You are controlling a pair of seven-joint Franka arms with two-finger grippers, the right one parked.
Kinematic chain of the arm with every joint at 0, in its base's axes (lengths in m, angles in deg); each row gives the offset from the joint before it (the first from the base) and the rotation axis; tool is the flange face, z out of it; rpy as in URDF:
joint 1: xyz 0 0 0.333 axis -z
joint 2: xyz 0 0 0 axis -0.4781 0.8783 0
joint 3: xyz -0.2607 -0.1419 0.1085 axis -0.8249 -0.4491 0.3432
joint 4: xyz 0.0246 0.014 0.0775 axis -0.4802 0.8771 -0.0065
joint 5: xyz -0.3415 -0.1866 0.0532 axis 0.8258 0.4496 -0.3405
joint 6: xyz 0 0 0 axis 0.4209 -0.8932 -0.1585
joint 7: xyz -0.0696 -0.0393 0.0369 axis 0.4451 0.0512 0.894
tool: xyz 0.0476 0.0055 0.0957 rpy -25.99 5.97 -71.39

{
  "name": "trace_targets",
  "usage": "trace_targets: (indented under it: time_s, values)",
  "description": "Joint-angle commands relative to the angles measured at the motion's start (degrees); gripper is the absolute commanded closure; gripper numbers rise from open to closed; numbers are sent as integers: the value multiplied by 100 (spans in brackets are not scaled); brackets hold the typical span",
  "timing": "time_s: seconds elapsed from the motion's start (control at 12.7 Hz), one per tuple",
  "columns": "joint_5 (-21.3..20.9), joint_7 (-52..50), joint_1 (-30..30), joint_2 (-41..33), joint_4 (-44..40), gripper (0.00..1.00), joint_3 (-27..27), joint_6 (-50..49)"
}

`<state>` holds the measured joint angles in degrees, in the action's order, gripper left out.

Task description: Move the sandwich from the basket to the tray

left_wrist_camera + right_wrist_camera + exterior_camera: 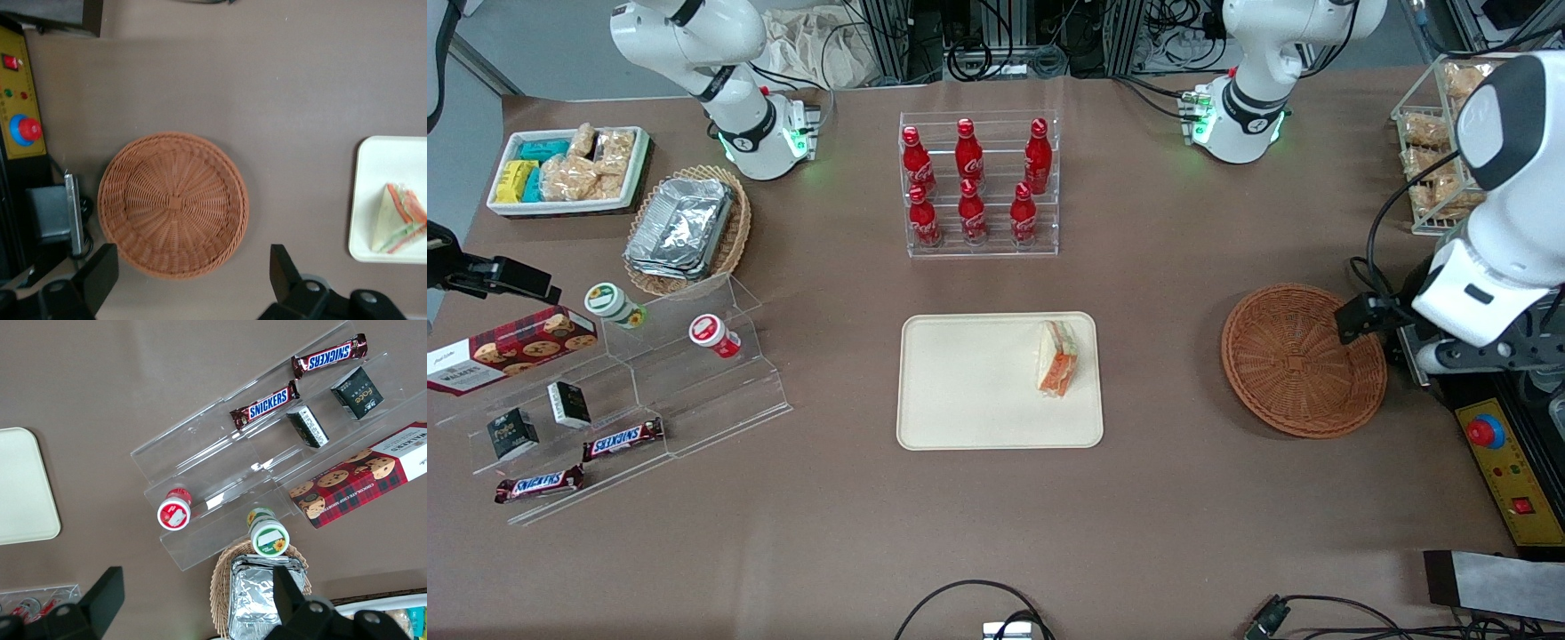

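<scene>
While the sandwich [1057, 358] lies on the tray [969, 391] at its edge nearest the basket [1303, 360], the pincer [190, 283] hangs wide open and empty above the basket's rim.

The flat brown matte table covering [800, 551] fills most of the front view under even, diffuse lighting. Grey floor [534, 44] shows farther from the front camera than the table. Silver metal frame posts [889, 36] with black cables [996, 53] stand there too, beside what appears to be crumpled cream cloth [818, 44].
</scene>
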<state>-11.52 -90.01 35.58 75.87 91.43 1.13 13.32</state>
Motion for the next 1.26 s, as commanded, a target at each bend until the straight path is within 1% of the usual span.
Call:
trace_targets:
  time_s: [0.0,0.31,0.55,1.18]
  values:
    - [10,219,-104,-549,225,0,-74,-344]
    - [27,264,-174,-875,181,0,-74,-793]
    - [45,264,-183,-823,-196,0,-74,-1101]
    - [72,264,-227,-832,-197,0,-74,-1206]
